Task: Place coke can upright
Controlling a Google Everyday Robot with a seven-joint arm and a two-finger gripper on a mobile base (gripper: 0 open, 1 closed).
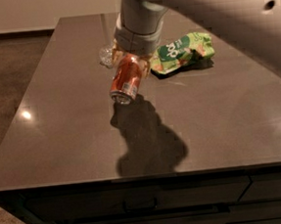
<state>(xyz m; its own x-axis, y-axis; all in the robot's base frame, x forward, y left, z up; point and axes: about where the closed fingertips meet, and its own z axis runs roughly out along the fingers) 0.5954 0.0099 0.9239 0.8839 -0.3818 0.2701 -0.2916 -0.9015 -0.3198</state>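
The coke can [126, 80] is red with a silver end and a white label patch. It hangs tilted in the air above the dark table [64, 135], its silver end pointing down and toward the camera. My gripper [130, 61] is shut on the can's upper part, reaching down from the big white arm at the top of the camera view. The can's shadow lies on the table below it.
A green snack bag [182, 51] lies on the table just right of the gripper. Part of a clear plastic bottle [106, 55] shows behind the gripper on its left. The table's front edge runs along the bottom, with dark drawers beneath.
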